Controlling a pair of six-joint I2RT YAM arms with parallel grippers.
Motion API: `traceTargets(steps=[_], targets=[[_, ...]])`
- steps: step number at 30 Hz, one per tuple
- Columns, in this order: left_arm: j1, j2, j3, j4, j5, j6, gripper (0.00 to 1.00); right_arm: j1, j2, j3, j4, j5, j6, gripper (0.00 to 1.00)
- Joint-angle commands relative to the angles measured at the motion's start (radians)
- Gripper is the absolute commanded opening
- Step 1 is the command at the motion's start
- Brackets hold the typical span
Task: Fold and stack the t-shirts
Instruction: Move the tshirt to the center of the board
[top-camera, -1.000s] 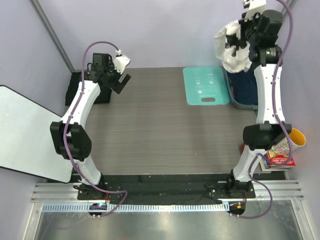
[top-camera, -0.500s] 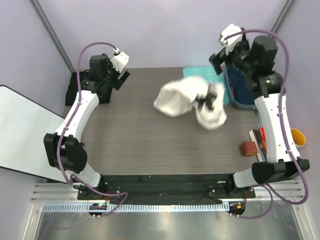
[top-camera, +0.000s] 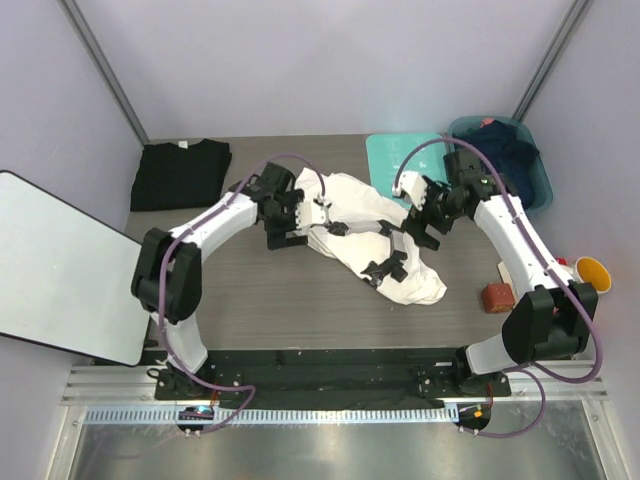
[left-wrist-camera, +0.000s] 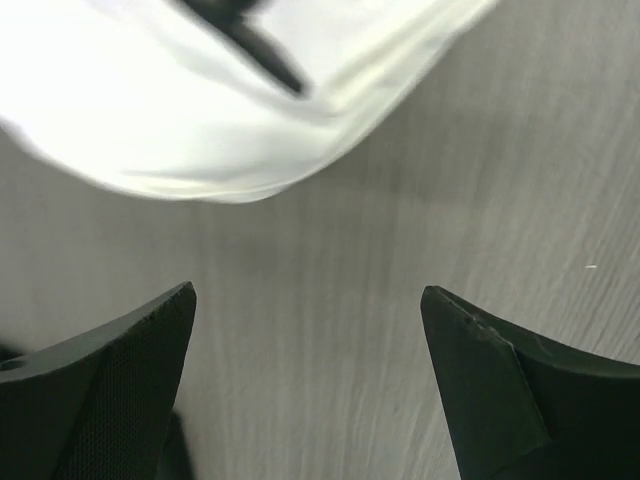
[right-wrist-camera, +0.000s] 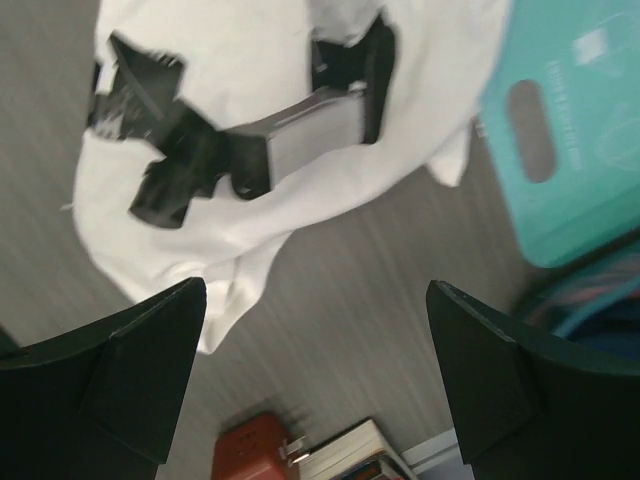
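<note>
1. Top view: the white t-shirt (top-camera: 360, 205) is lying crumpled in the middle of the table (top-camera: 250, 300), with black patches showing on it. The black t-shirt (top-camera: 182, 172) is lying folded flat at the far left corner. The left gripper (top-camera: 293, 215) is hovering at the white t-shirt's left edge with its fingers apart. The right gripper (top-camera: 422, 212) is hanging over its far right edge, fingers apart too. The teal board (top-camera: 400, 160) is lying just beyond, and a teal bin (top-camera: 540, 165) of dark clothes is sitting to its right.
2. Left wrist view: the left gripper (left-wrist-camera: 308, 295) is spreading its fingers wide over bare table (left-wrist-camera: 500, 150) and gripping nothing. The white t-shirt (left-wrist-camera: 230, 110) is lying just past the fingertips.
3. Right wrist view: the right gripper (right-wrist-camera: 315, 290) is holding its fingers wide apart and empty. The white t-shirt (right-wrist-camera: 230, 60) is lying beyond them, bunched, and the teal board (right-wrist-camera: 580, 150) is lying to its right.
</note>
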Motion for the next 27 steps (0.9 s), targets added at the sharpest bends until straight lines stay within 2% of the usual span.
traceTargets(steps=[1,7,12,15,16,17,18,23,26,27], targets=[[-0.017,0.065,-0.024,-0.023,-0.017,0.155,0.93,0.030,-0.050,-0.132,-0.081,-0.047,-0.154,0.97],[-0.037,0.160,0.002,0.017,-0.074,0.154,0.92,0.076,-0.037,-0.257,-0.034,-0.030,-0.192,0.96],[-0.037,0.179,-0.015,0.134,-0.100,0.126,0.91,0.100,0.000,-0.326,0.057,-0.012,-0.169,0.95],[-0.037,0.199,0.002,0.138,-0.089,0.105,0.75,0.100,0.026,-0.335,0.114,0.002,-0.142,0.92],[-0.039,0.209,0.006,0.135,-0.086,0.106,0.65,0.099,0.041,-0.338,0.120,0.005,-0.139,0.91],[-0.039,0.212,0.010,0.131,-0.080,0.108,0.62,0.100,0.048,-0.341,0.126,0.005,-0.134,0.90],[-0.042,0.217,0.010,0.131,-0.075,0.106,0.52,0.099,0.052,-0.351,0.141,0.005,-0.132,0.88],[-0.042,0.229,0.023,0.089,-0.026,0.106,0.28,0.100,0.075,-0.364,0.172,0.014,-0.126,0.80],[-0.044,0.237,0.033,0.052,0.026,0.109,0.29,0.100,0.100,-0.363,0.184,0.027,-0.122,0.81],[-0.045,0.239,0.040,0.045,0.039,0.106,0.36,0.099,0.106,-0.361,0.184,0.030,-0.120,0.81]])
